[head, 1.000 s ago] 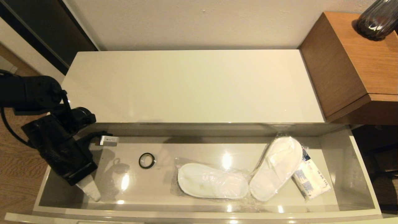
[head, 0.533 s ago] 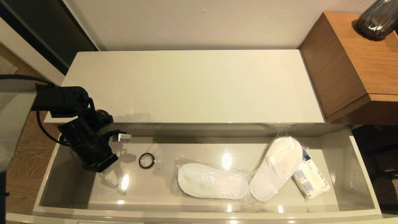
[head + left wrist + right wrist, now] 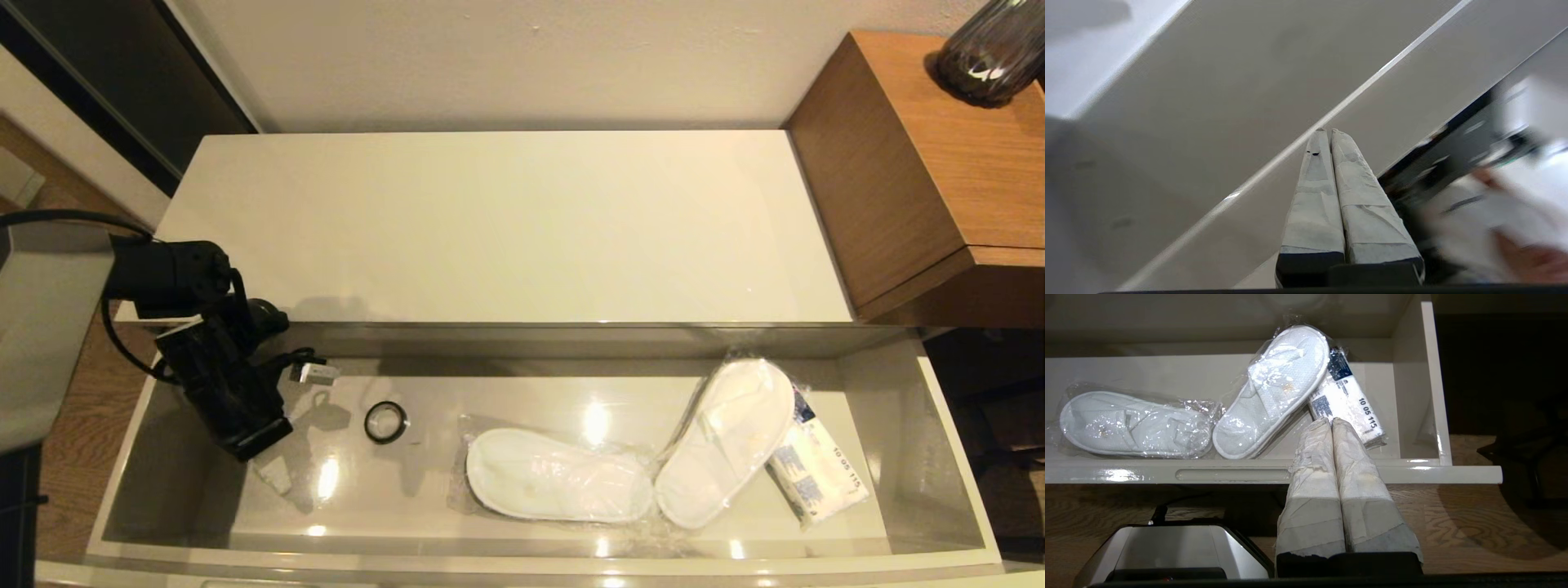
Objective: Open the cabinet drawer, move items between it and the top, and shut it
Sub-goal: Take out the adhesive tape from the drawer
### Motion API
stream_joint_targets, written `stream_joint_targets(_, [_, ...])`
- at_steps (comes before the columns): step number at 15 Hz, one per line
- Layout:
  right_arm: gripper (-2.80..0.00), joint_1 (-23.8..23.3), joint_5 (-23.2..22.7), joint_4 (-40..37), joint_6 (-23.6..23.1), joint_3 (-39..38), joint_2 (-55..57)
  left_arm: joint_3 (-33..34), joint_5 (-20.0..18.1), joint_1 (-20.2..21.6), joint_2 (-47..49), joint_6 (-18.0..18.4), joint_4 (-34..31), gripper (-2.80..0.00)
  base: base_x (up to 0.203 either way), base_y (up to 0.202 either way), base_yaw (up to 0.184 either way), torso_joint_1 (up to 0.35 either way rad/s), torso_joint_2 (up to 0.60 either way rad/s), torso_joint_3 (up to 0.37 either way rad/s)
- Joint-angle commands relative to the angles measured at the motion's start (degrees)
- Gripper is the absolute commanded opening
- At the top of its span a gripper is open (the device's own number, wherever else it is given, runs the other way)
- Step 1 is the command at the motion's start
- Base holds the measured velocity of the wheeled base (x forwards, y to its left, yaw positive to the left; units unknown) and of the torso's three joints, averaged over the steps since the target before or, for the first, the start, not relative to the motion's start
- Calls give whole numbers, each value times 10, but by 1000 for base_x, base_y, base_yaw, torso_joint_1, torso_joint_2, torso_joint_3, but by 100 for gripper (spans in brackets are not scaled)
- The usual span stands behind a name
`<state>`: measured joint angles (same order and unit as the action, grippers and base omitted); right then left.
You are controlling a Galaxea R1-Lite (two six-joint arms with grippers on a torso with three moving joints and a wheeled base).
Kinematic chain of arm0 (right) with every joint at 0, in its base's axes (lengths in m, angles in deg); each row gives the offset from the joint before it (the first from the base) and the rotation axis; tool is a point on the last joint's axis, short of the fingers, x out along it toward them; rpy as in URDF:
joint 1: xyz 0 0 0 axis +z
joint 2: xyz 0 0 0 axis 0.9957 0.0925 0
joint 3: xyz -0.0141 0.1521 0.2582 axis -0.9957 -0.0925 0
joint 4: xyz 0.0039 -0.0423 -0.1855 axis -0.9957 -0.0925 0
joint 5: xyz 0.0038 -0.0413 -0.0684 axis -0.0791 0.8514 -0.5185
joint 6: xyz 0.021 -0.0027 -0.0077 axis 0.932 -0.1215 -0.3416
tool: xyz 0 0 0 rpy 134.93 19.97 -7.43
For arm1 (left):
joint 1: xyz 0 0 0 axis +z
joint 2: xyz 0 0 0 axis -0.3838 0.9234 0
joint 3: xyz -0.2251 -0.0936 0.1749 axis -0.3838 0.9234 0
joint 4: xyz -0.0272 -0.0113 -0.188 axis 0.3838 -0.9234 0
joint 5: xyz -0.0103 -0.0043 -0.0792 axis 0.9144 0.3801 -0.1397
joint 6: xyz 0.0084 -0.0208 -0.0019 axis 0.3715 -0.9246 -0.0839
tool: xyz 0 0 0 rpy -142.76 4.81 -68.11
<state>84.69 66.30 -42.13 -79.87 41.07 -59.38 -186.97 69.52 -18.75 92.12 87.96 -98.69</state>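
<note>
1. Left gripper (image 3: 273, 474): it hangs inside the left end of the cabinet drawer (image 3: 955, 457), its taped fingers (image 3: 1331, 192) pressed together with nothing between them. It points down at the drawer floor, clear of every item.
2. Tape roll (image 3: 385, 422): the small black ring lies flat on the drawer floor, near the left gripper and toward the right of it, apart from the fingers. Not yet grasped.
3. First slipper (image 3: 559, 476): white, sealed in clear plastic, lying lengthwise near the middle of the drawer floor.
4. Second slipper (image 3: 725, 441): also bagged, set at an angle with its lower end touching the first slipper's wrapping and its far edge resting over the white packet with blue print (image 3: 816, 474).
5. Top (image 3: 506, 229): the cream-white slab behind the drawer carries none of the items.
6. Right gripper (image 3: 1331, 424): parked low in front of the drawer's right end, outside it, its fingers clenched on nothing.
7. Progress, as judged: the drawer stands fully pulled out, so opening is done. Both slippers and the tape roll remain inside; transfer to the top has not begun. Closing the drawer is outstanding. The left gripper must part its fingers before any pickup.
</note>
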Motion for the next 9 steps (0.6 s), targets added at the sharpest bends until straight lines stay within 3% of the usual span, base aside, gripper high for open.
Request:
stream_joint_targets(1, [-280,0,0,0,0,0,1,3,3,14,-1,49,-4,-280,0,0,0,0,0,0])
stream_joint_targets(2, [-280,0,0,0,0,0,1,4,4,26,-1,107,-4,-280,0,0,0,0,0,0])
stream_joint_targets(4, [-280,0,0,0,0,-1,1,5,6,56,1,305,-3,-280,0,0,0,0,0,0])
stream_joint_targets(6, [-280,0,0,0,0,-1,1,7,6,84,4,448,5,-280,0,0,0,0,0,0])
stream_joint_targets(9, [-280,0,0,0,0,0,1,6,4,103,17,612,48,-280,0,0,0,0,0,0])
